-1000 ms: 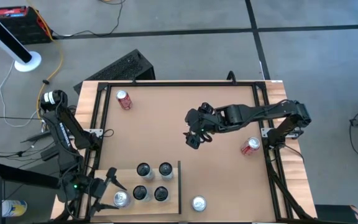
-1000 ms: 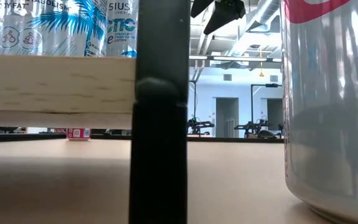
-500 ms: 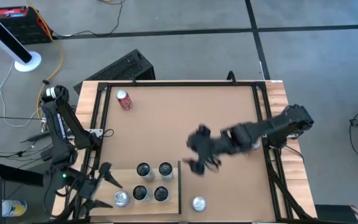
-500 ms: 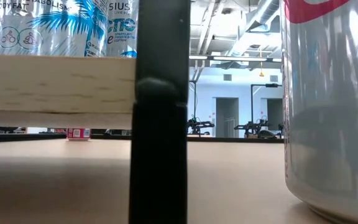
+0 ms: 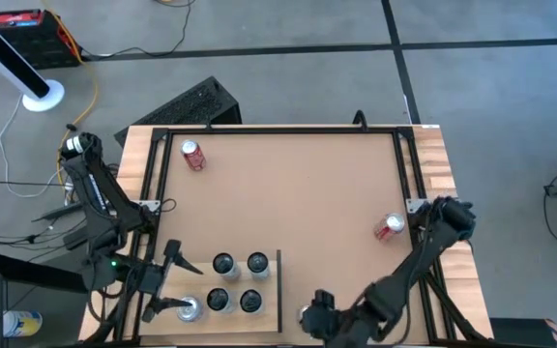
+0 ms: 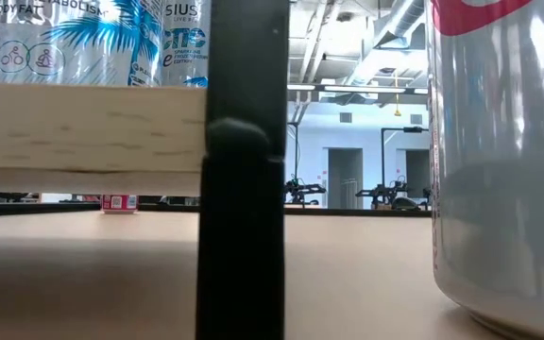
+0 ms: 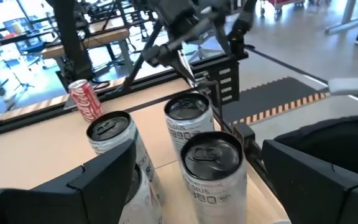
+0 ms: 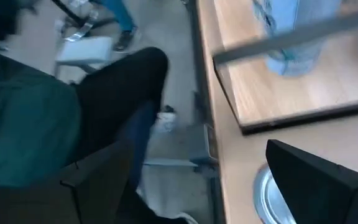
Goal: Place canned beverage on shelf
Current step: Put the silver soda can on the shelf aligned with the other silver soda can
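Observation:
The shelf [image 5: 264, 302], a pale board with a black rail [image 6: 244, 189], lies at the table's near edge. Several silver cans [image 5: 238, 281] stand upright on it. My left gripper [image 5: 172, 286] hovers open at its left end, beside the leftmost can [image 5: 190, 308] and slightly above the cans [image 7: 213, 162]. Another silver can [image 6: 503, 161] stands on the tabletop right of the rail. My right gripper [image 5: 313, 311] is open over that can, whose top [image 8: 267, 196] shows by one finger. Two red cans [image 5: 193, 155] [image 5: 390, 227] stand upright farther off.
Black frame rails [image 5: 406, 164] run along the table's left, far and right edges. A person in a teal top and dark trousers [image 8: 104, 99] is just beyond the near edge. The bare brown tabletop [image 5: 298, 203] stretches between the shelf and the red cans.
My right gripper has swung fast from the middle of the table toward the near edge and sunk, ending over the silver can right of the shelf. My left gripper has risen a little and rolled beside the shelf's left end. Both stay open.

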Controlling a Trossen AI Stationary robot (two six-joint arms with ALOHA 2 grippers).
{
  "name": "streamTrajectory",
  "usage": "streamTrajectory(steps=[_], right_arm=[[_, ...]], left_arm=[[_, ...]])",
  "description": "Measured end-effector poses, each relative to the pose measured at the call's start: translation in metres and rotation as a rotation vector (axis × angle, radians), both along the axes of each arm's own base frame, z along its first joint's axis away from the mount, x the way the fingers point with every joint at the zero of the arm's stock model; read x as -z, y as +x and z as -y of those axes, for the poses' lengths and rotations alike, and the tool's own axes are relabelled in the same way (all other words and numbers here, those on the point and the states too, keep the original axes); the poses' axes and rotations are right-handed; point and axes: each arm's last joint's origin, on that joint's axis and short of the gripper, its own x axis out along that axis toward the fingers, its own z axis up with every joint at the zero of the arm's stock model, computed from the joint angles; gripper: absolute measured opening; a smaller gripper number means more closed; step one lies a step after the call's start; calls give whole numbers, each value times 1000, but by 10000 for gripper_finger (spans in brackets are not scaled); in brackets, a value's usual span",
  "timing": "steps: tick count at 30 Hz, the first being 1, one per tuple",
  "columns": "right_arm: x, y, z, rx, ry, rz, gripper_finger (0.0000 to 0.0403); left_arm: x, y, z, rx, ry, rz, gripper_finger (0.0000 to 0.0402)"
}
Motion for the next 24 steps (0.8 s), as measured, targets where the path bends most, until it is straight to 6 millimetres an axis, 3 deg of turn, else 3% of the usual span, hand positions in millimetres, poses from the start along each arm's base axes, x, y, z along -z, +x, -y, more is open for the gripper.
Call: streamTrajectory(steps=[8, 17, 24], right_arm=[[7, -4, -5, 83, -189, -107, 393], [9, -1, 12, 123, -235, -195, 393], [10, 8, 20, 103, -166, -255, 393]], left_arm=[[0, 7, -4, -7, 29, 2, 333], [-1, 9, -10, 70, 51, -20, 333], [-3, 6, -15, 75, 40, -29, 333]])
